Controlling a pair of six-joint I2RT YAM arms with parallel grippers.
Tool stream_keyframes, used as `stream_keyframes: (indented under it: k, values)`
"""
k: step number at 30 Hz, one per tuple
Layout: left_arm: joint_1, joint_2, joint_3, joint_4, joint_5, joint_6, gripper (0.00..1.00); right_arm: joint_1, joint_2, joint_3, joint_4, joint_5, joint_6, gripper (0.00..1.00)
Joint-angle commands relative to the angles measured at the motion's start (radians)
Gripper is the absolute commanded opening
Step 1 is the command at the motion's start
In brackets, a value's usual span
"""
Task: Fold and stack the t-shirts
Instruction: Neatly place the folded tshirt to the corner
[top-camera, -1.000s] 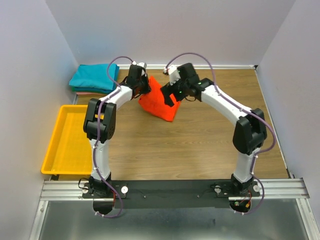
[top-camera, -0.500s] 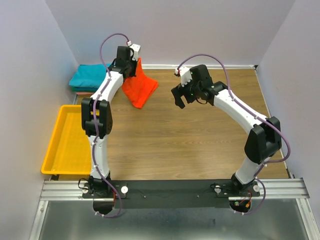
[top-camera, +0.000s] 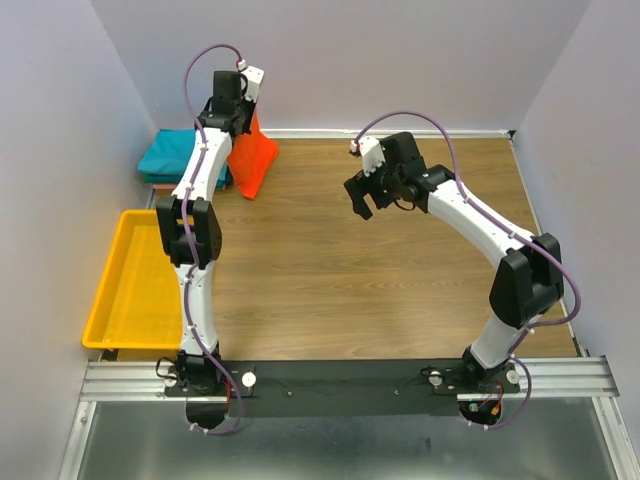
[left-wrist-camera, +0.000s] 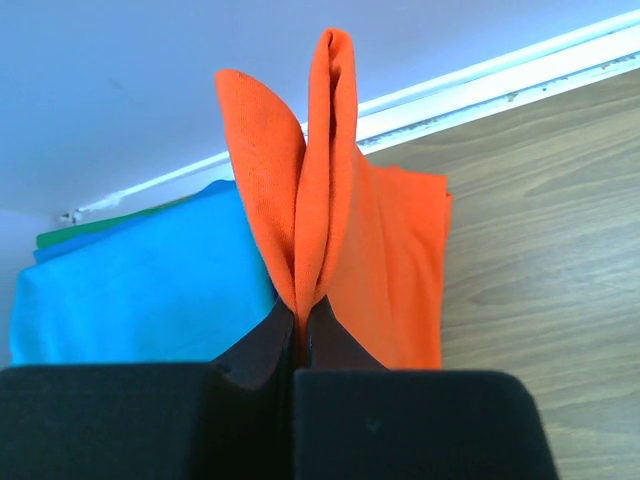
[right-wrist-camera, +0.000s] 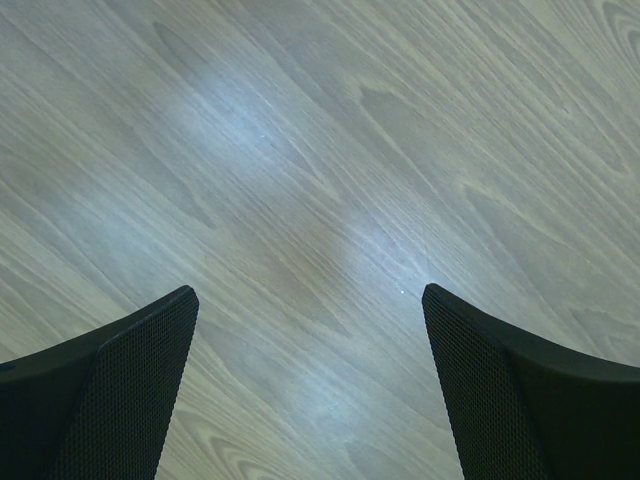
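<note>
The folded orange-red t-shirt (top-camera: 252, 162) hangs from my left gripper (top-camera: 240, 118), which is raised at the table's back left. In the left wrist view the left gripper (left-wrist-camera: 300, 318) is shut on a pinched fold of this t-shirt (left-wrist-camera: 385, 250), and the cloth droops toward the wood. The folded teal t-shirt (top-camera: 172, 154) lies in the back left corner, just left of the hanging one; it also shows in the wrist view (left-wrist-camera: 140, 275) with a green edge under it. My right gripper (top-camera: 364, 203) hovers over bare wood mid-table, open and empty (right-wrist-camera: 310, 295).
A yellow plastic tray (top-camera: 130, 290) sits at the table's left edge, in front of the teal stack. Walls close in the back and both sides, with a white baseboard (left-wrist-camera: 520, 75) right behind the hanging shirt.
My left gripper has carried the orange-red t-shirt up and to the left, from mid-back toward the teal stack. The right gripper drew back to the right, then held still.
</note>
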Motion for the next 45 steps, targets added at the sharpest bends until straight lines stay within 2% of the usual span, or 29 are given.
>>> stream_keyframes:
  k: [1, 23, 45]
  values:
    - [0.011, -0.018, 0.045, -0.01, -0.053, 0.045, 0.0, -0.002, -0.039, -0.013, -0.014, 0.021, -0.014, 1.0]
    - [0.013, -0.089, 0.133, -0.033, -0.073, 0.077, 0.0, -0.002, -0.048, -0.029, -0.015, 0.008, -0.012, 1.0]
    - [0.029, -0.141, 0.126, -0.005, -0.079, 0.136, 0.0, -0.002, -0.031, -0.021, -0.014, -0.001, -0.009, 1.0]
